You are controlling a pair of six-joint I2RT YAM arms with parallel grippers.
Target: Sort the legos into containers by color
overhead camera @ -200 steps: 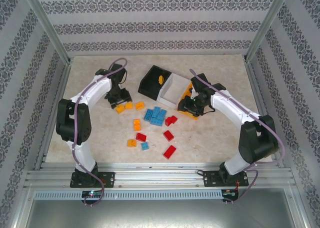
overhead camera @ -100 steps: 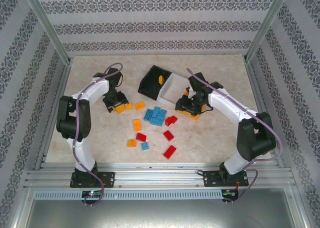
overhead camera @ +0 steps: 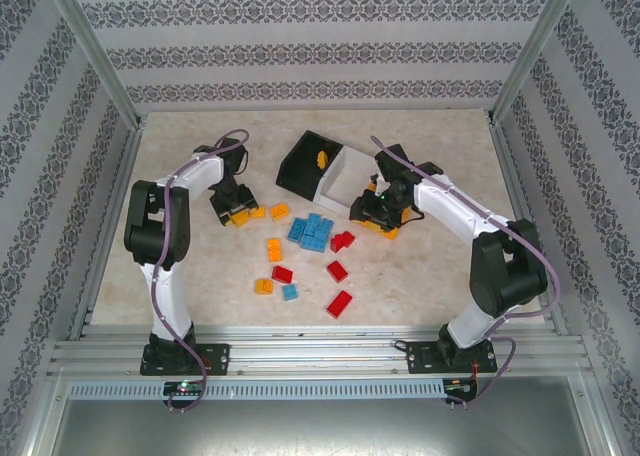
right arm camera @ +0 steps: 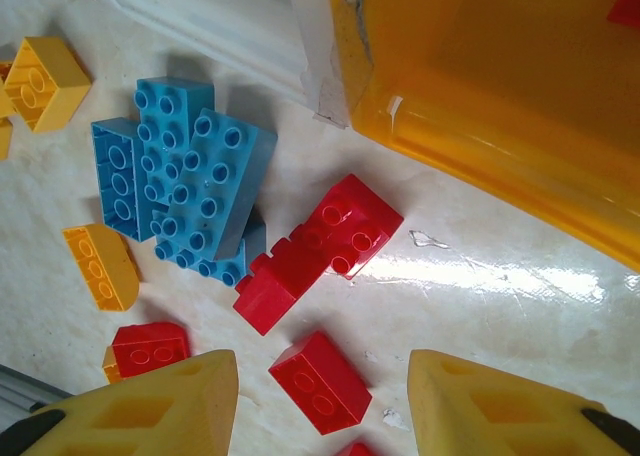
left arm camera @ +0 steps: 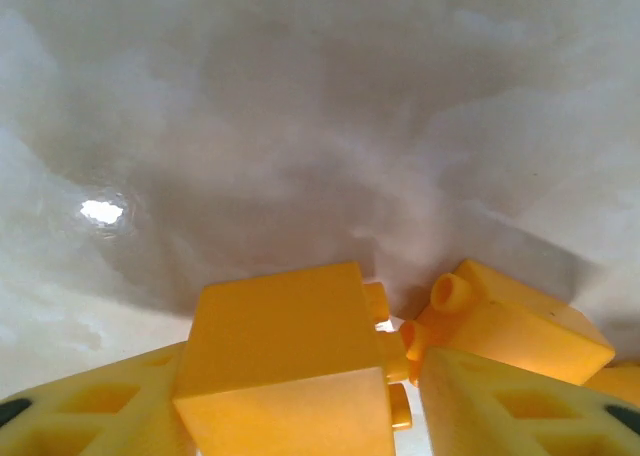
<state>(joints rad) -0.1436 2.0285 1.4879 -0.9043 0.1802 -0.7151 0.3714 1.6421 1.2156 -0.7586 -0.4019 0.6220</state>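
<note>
Marble-look table [overhead camera: 450, 146], walled on the left, right and far sides, with an aluminium rail [overhead camera: 320, 356] along the near edge. Bare surface at both sides and at the far edge. Black bin [overhead camera: 298, 164], white bin [overhead camera: 345, 184] and orange bin [right arm camera: 480, 96] touch in a row, far of centre. Legos are scattered mid-table: blue cluster [right arm camera: 190, 176], red bricks [right arm camera: 320, 241] beside it.

Left gripper [left arm camera: 305, 361]: a yellow brick [left arm camera: 285, 341] sits between the fingers; can't tell if it's clamped. Second yellow brick [left arm camera: 510, 326] just right of it.

Right gripper [right arm camera: 320, 361]: fingers spread, nothing held, by the orange bin's near wall.
</note>
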